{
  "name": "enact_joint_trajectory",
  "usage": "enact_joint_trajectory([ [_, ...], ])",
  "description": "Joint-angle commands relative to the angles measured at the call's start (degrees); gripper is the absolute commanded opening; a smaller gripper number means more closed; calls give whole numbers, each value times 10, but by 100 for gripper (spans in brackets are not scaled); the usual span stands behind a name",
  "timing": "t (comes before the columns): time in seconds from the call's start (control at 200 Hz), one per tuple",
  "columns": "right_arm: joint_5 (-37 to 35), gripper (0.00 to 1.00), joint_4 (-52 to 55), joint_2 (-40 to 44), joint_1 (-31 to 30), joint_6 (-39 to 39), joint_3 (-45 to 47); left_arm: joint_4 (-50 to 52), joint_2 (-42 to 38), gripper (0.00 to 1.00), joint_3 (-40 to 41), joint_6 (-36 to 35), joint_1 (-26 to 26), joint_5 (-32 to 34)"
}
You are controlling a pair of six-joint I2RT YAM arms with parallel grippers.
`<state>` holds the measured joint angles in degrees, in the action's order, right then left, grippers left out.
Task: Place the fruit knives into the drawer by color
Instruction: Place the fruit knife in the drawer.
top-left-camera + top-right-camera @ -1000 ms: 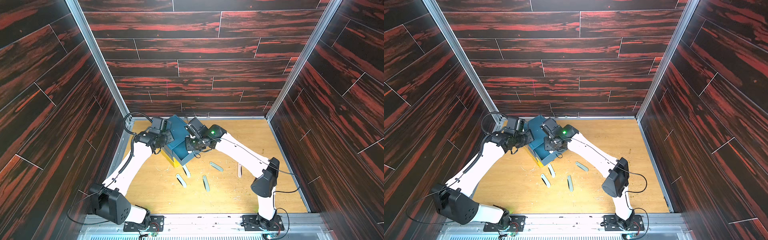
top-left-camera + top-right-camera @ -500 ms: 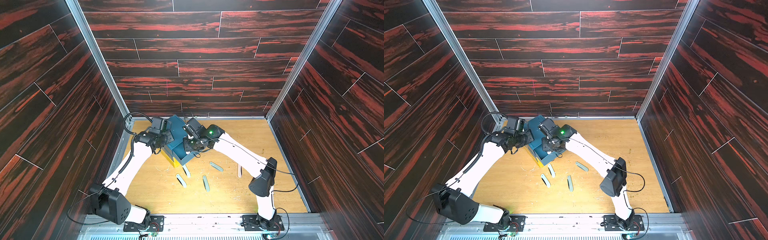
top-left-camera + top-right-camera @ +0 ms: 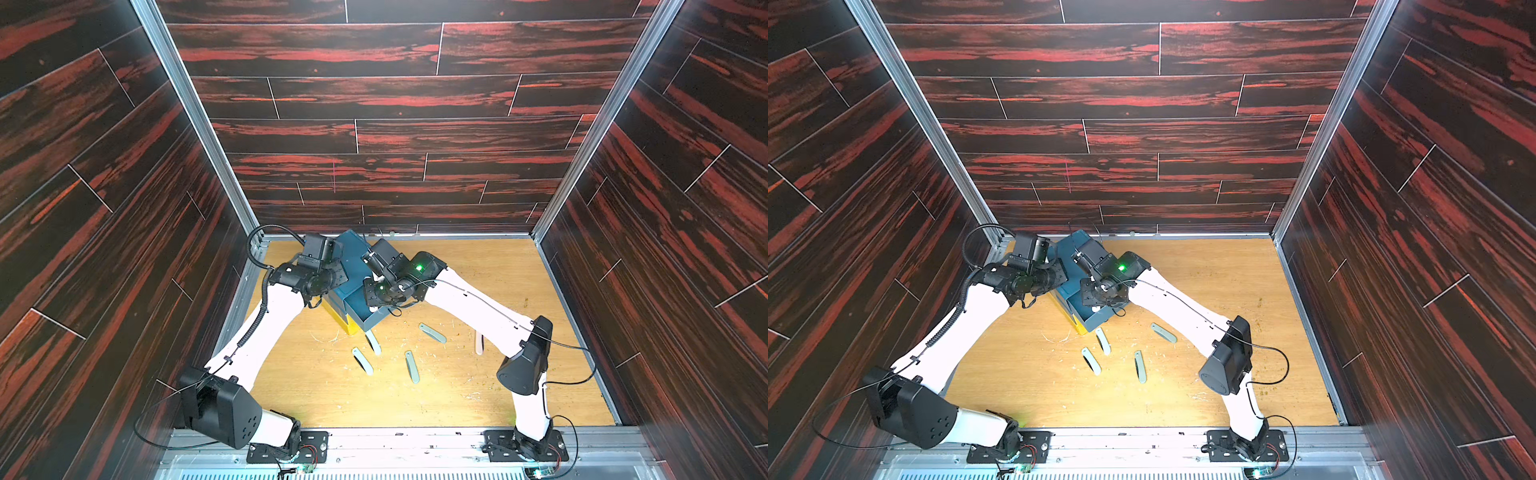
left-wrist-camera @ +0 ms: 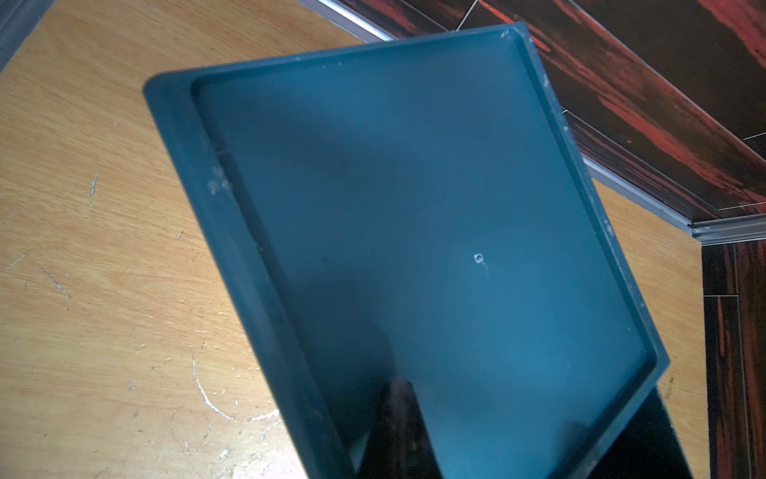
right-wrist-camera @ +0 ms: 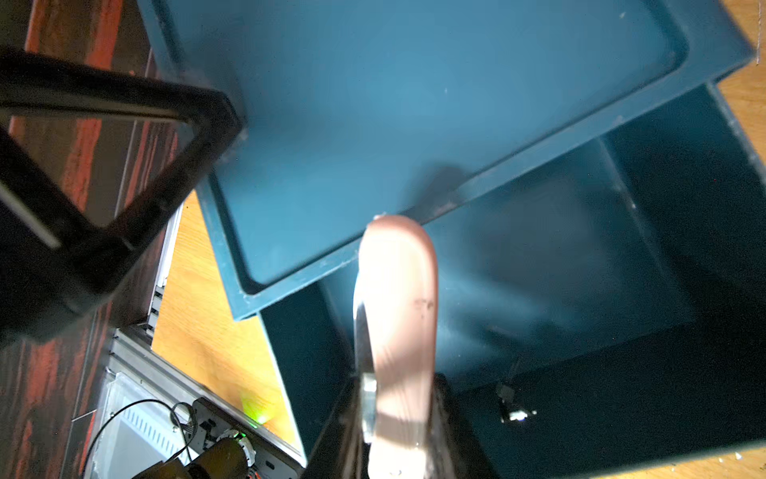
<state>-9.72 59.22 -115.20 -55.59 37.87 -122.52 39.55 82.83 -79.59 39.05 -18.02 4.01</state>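
The pink knife (image 5: 396, 315) hung folded over the open teal drawer (image 5: 559, 269), its free end near the front lip of the chest top (image 5: 414, 103); I could not tell whether it touched anything below. The right gripper (image 5: 393, 419) was clamped on its other end, a dark finger (image 5: 445, 414) showing on either side of the handle. In both top views that gripper sat low over the drawer (image 3: 376, 322), which stood pulled out from the chest (image 3: 353, 253) toward the robot, with the yellow lower drawers (image 3: 347, 326) shut beneath it. The chest stood at the back of the table (image 3: 457, 395), left of the middle. The left gripper (image 3: 337, 275) had its jaws together and its tips at the chest top, on the left side; from the right wrist its black frame met the side edge of that top. In front of the drawer, four grey-green knives (image 3: 372, 343) (image 3: 362, 360) (image 3: 412, 366) (image 3: 432, 332) lay loose on the table, the nearest just beside the drawer front, the rest a little apart. Another pink knife (image 3: 479, 343) lay further right, partly hidden behind the right arm (image 3: 478, 311).
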Motion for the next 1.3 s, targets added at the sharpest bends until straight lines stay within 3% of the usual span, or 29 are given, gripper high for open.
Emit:
enact_joint_trajectory([
  [0.0, -4, 28, 15, -17, -4, -2, -12, 13, -7, 0, 6, 2, -2, 4],
  [1.007, -7, 33, 18, -16, -7, -1, -11, 13, -3, 0, 8, 1, -2, 6],
  [1.298, -82, 33, 0, 51, -7, -9, 25, 12, 3, 0, 3, 1, -2, 4],
])
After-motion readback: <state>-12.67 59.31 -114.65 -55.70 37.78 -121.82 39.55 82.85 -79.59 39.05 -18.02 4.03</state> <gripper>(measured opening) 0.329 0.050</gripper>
